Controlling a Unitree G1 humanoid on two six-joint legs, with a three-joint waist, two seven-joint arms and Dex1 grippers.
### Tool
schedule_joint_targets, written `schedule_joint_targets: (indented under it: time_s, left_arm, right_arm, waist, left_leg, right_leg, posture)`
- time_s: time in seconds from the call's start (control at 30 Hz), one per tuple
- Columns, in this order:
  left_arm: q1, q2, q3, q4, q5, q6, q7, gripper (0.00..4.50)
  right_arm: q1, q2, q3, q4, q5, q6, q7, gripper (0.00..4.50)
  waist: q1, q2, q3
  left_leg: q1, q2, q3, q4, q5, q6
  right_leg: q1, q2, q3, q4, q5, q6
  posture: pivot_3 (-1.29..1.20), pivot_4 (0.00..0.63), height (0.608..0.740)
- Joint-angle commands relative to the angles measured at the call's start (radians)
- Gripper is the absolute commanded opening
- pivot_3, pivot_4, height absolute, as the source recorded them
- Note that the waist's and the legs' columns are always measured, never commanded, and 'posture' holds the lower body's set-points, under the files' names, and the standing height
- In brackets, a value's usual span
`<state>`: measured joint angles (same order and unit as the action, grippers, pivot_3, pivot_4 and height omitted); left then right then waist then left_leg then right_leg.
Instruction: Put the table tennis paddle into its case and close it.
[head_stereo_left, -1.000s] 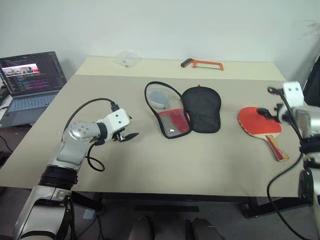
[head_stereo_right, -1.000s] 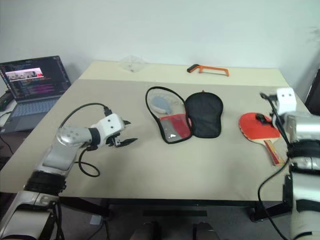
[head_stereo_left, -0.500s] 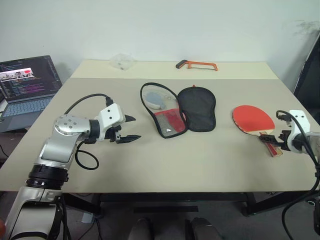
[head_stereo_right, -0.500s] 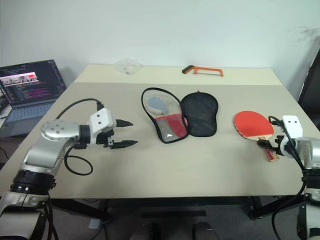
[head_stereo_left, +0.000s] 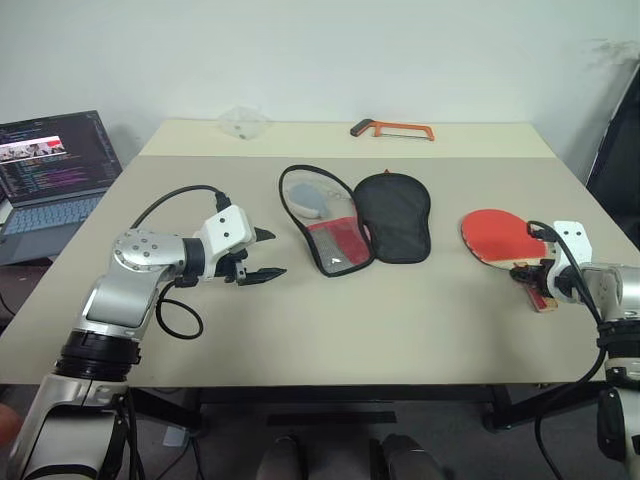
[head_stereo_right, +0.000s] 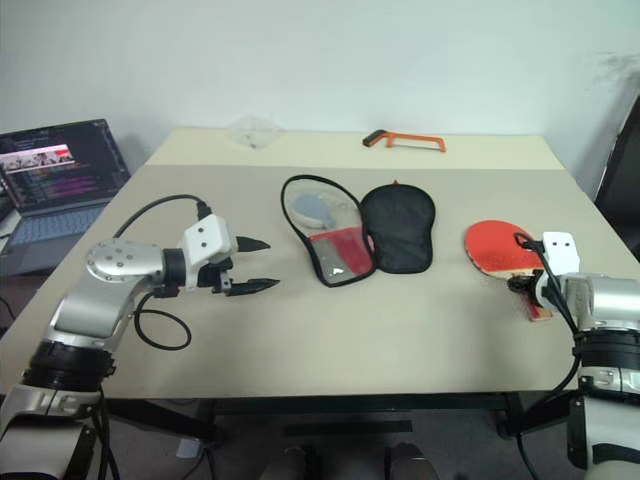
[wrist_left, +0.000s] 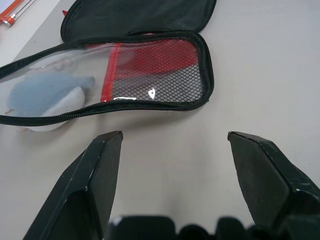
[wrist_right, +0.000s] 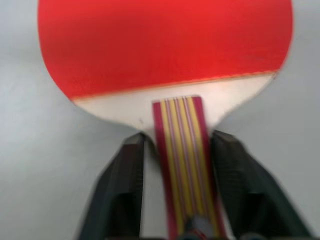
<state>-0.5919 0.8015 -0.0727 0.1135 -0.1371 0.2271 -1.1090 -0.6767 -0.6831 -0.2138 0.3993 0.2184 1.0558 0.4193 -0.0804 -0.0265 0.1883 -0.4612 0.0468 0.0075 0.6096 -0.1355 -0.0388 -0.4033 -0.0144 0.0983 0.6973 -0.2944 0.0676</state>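
Low over the table, right gripper straddles paddle handle.

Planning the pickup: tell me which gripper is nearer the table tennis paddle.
Right. The right gripper straddles the table tennis paddle handle, one finger on each side. The left gripper hangs open over the table to the left of the open case, far from the paddle.

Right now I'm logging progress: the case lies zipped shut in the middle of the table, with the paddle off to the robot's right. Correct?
Not quite. The case lies unzipped and spread open, its two halves side by side; the left wrist view shows the opened zipper edge. The paddle does lie to the robot's right on the table.
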Motion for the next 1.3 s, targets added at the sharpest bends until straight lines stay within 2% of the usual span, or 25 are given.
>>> schedule_joint_targets:
  time_s: [0.03, 0.23, 0.47, 0.6, 0.77, 0.97, 1.3]
  left_arm:
    - [-0.004, 0.017, 0.036, -0.035, -0.009, -0.001, 0.015, 3.67]
    - [-0.001, 0.021, 0.035, -0.032, -0.004, -0.006, 0.024, 3.67]
    - [-0.003, 0.009, 0.025, -0.022, 0.003, -0.015, 0.042, 3.67]
    - [0.005, 0.000, 0.019, -0.027, 0.007, -0.018, 0.054, 3.67]
    - [0.028, 0.003, 0.024, -0.054, 0.003, -0.012, 0.066, 3.67]
    - [0.067, 0.014, 0.035, -0.099, -0.001, 0.006, 0.077, 3.67]
    - [0.097, 0.029, 0.046, -0.142, 0.001, 0.030, 0.096, 3.67]
  right_arm:
    - [-0.037, -0.007, -0.018, -0.016, 0.002, -0.029, -0.013, 1.08]
    - [-0.124, 0.053, -0.043, -0.111, 0.034, 0.023, -0.071, 1.08]
    - [-0.355, 0.242, -0.030, -0.159, 0.041, 0.023, -0.211, 1.08]
    - [-0.443, 0.395, -0.013, -0.043, 0.025, -0.063, -0.293, 1.08]
    - [-0.485, 0.491, 0.002, 0.156, -0.013, -0.211, -0.377, 1.08]
    - [-0.522, 0.528, -0.003, 0.354, -0.029, -0.325, -0.434, 1.08]
    - [-0.580, 0.574, -0.006, 0.568, -0.034, -0.433, -0.436, 1.08]
  waist:
    - [0.000, 0.000, 0.000]
    - [-0.005, 0.000, 0.000]
    - [-0.006, 0.001, 0.001]
    - [-0.003, 0.001, 0.000]
    - [0.004, 0.001, 0.001]
    - [0.006, 0.001, 0.001]
    - [-0.006, 0.001, 0.001]
  left_leg:
    - [0.000, 0.000, 0.000, 0.000, 0.000, 0.000]
    - [0.000, 0.000, 0.000, 0.000, 0.000, 0.000]
    - [0.000, 0.001, 0.000, -0.001, 0.000, 0.000]
    - [-0.002, 0.001, -0.001, -0.002, 0.000, 0.000]
    - [-0.004, 0.000, -0.002, -0.002, 0.000, 0.000]
    - [-0.006, 0.000, -0.002, -0.002, 0.000, 0.000]
    - [-0.005, 0.000, -0.002, -0.002, 0.000, 0.000]
  right_leg:
    - [0.000, 0.000, 0.000, 0.000, 0.000, 0.000]
    - [-0.001, 0.000, 0.001, 0.000, 0.000, 0.000]
    - [-0.002, 0.001, 0.000, 0.000, 0.000, 0.000]
    - [-0.002, 0.001, -0.002, 0.000, 0.000, -0.001]
    - [-0.002, 0.000, -0.003, -0.001, 0.000, -0.001]
    - [-0.004, -0.001, -0.003, -0.001, 0.000, -0.001]
    - [-0.004, 0.000, -0.003, 0.000, 0.000, -0.001]
  posture:
    - [0.00, 0.150, 0.740]
    - [0.00, 0.150, 0.740]
    - [0.00, 0.150, 0.740]
    - [0.00, 0.150, 0.740]
    - [0.00, 0.150, 0.740]
    - [0.00, 0.150, 0.740]
    - [0.00, 0.150, 0.740]
